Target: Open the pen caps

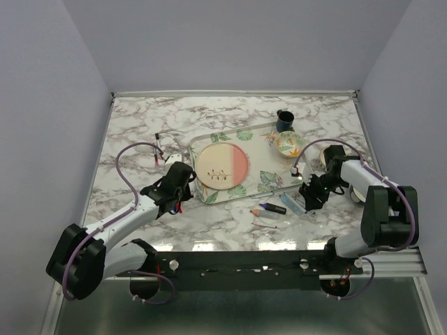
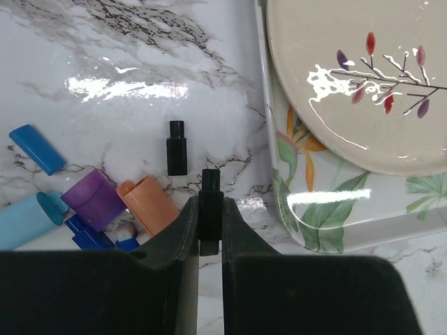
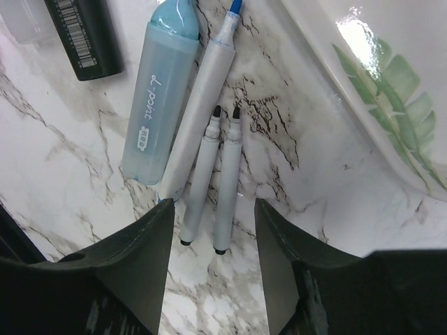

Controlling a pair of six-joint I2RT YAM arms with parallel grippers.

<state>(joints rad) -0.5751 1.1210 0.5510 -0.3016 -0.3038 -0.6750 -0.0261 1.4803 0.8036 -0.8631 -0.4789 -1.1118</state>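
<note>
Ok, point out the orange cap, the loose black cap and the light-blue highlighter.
orange cap (image 2: 148, 204), left wrist view, middle of its side.
loose black cap (image 2: 177, 148), left wrist view, its middle.
light-blue highlighter (image 3: 157, 105), right wrist view, mid-barrel.

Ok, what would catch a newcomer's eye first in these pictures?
Probably the pink-and-cream plate on the leaf-patterned tray at mid-table. Next, the left end effector pinching a black cap beside loose coloured caps, left of the tray. The right end effector hangs open over two uncapped white pens near the tray's right corner.
</note>
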